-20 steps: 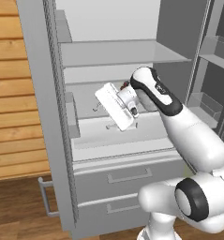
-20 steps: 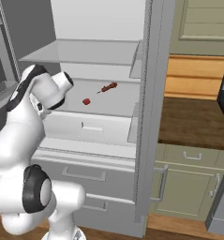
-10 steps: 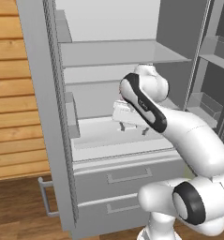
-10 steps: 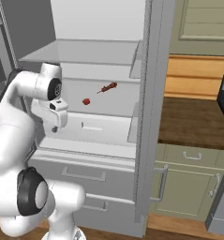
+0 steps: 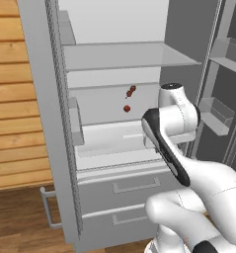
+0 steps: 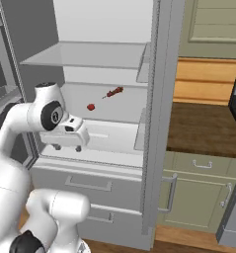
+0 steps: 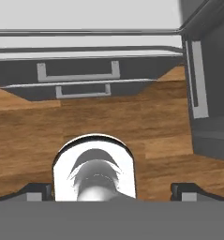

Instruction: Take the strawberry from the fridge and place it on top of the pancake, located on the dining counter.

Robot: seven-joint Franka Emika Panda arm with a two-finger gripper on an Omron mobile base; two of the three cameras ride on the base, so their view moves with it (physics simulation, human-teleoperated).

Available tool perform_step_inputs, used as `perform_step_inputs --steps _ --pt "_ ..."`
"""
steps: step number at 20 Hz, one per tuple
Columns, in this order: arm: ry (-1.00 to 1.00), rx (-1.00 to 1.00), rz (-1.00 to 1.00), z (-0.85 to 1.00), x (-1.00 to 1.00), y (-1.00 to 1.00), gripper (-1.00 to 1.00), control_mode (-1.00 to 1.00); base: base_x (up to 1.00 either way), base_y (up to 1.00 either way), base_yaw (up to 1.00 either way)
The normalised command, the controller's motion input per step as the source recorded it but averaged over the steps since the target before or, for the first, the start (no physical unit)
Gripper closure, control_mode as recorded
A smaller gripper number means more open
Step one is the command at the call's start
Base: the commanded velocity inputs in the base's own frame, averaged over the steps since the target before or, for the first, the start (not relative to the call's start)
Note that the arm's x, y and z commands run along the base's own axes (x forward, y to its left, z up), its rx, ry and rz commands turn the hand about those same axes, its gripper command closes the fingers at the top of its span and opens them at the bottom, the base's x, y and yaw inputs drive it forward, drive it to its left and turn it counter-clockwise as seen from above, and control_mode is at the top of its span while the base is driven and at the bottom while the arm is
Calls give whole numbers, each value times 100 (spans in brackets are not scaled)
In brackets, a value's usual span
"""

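- Left base view: behind the arm on its left, close, facing into the open fridge [image 5: 114, 59].
- Right base view: behind on its right, same fridge [image 6: 104, 54]; both share shelves and drawers [image 6: 90, 185].
- Hand view: points down at drawers [image 7: 78, 72] and wood floor [image 7: 146, 122].

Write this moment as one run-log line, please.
phase: backing away from the shelf | tall light-grey fridge: open | small red strawberry: on shelf, untouched | two-finger gripper: open, empty, pointing down
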Motion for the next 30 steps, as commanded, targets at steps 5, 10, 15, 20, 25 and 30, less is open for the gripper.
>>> perform_step_inputs --steps 5,10,15,20,25,30 --pt "-3 13 0 -14 5 -7 -100 -100 0 0 0" --pt "2 13 -1 -43 0 0 -100 -100 0 0 0" --pt "0 7 1 -29 0 1 -100 -100 0 0 0" --pt "0 -1 0 -20 0 0 -100 -100 0 0 0" --pt "0 0 0 0 0 0 -100 -100 0 0 0" --pt "0 0 0 0 0 0 -100 -100 0 0 0"
